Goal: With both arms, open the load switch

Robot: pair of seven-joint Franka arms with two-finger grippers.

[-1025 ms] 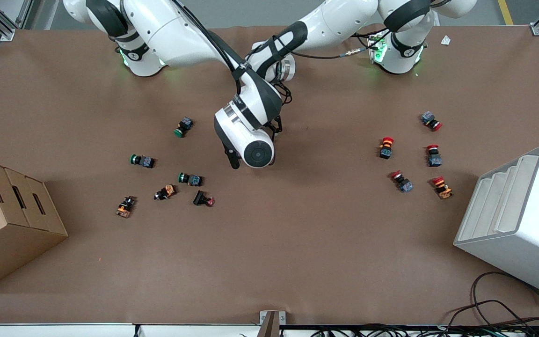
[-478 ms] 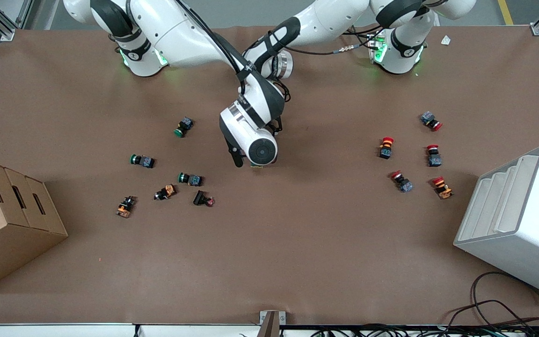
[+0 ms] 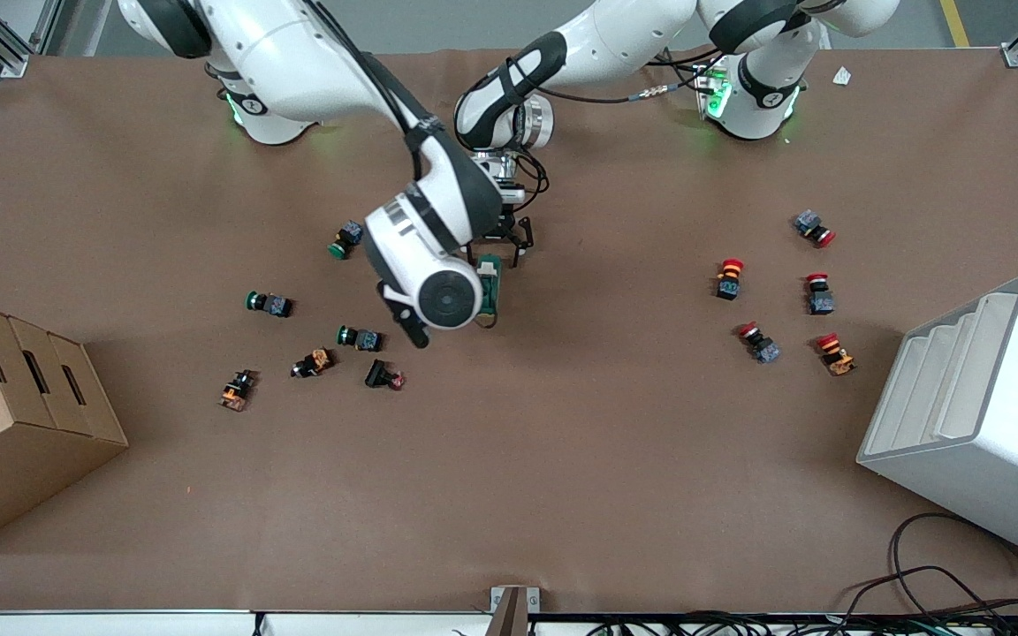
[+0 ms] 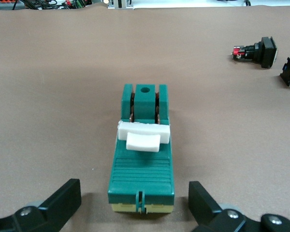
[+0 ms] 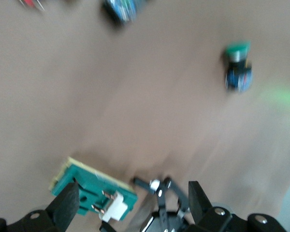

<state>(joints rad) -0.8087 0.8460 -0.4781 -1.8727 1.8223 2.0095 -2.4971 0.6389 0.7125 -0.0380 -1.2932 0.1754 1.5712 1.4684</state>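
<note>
The load switch [image 3: 490, 284] is a dark-green block with a white toggle [image 4: 143, 136] and lies on the brown table near its middle. My left gripper [image 4: 135, 209] is open. Its fingers [image 4: 63, 203] stand on either side of the switch's ribbed end [image 4: 142, 180] without touching it. In the front view the left gripper [image 3: 502, 246] is at the end of the switch farther from the camera. My right gripper [image 5: 134, 210] is open above the table beside the load switch [image 5: 89, 186], with one finger [image 5: 65, 207] over the switch's end. The right arm's wrist [image 3: 435, 299] hides its fingers in the front view.
Several green-capped and dark push-buttons [image 3: 359, 337] lie toward the right arm's end, beside a cardboard box [image 3: 14, 415]. Several red-capped push-buttons [image 3: 819, 294] lie toward the left arm's end, near a white rack [image 3: 977, 415]. Cables [image 3: 942, 592] trail at the front edge.
The right arm's wrist has swung toward its own end of the table and off the load switch, which now shows in the front view. The left arm has barely moved.
</note>
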